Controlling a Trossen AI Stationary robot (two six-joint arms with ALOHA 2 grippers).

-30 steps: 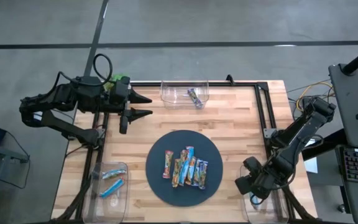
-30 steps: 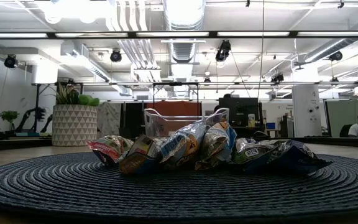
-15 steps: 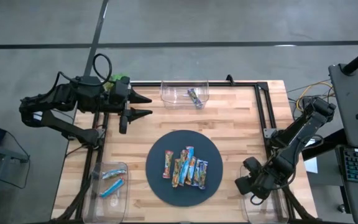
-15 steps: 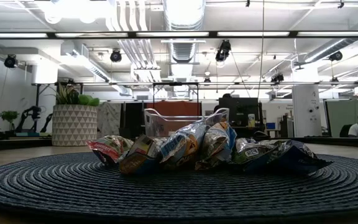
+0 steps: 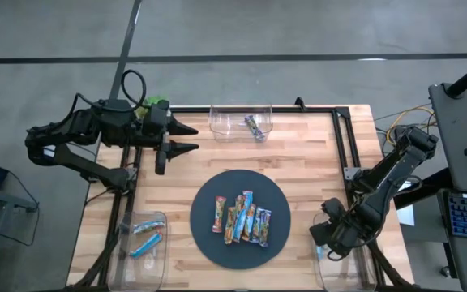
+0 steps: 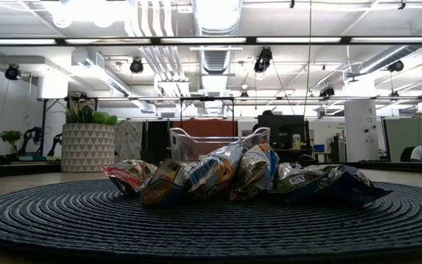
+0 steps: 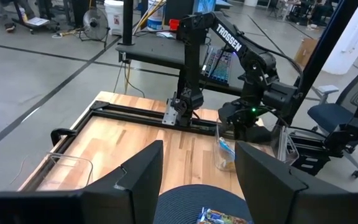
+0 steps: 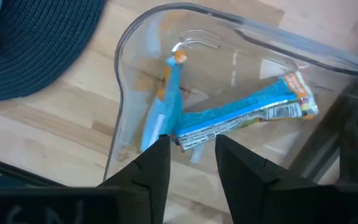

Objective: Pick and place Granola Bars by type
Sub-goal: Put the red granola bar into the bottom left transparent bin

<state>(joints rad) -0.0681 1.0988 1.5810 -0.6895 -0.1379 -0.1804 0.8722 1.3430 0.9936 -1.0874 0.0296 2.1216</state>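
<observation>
Several granola bars (image 5: 242, 219) lie side by side on the dark round mat (image 5: 237, 182); the low view shows them in a row (image 6: 233, 176). My right gripper (image 8: 191, 149) hangs open over the clear bin (image 8: 123, 74) at the table's near right corner. Two blue bars lie in that bin, one slanting (image 8: 244, 115) and one along the wall (image 8: 166, 109). The slanting bar's near end lies just past my fingertips. My left gripper (image 5: 189, 138) waits open at the far left, above the table.
A clear bin (image 5: 242, 122) at the far edge holds one dark bar (image 5: 254, 126). Another clear bin (image 5: 140, 239) at the near left holds two pale blue bars. A black metal frame (image 5: 343, 138) runs along the table's far and right sides.
My right gripper has tipped a little and shifted slightly toward the table's far edge, staying over the near right bin. The bars on the mat have not moved.
</observation>
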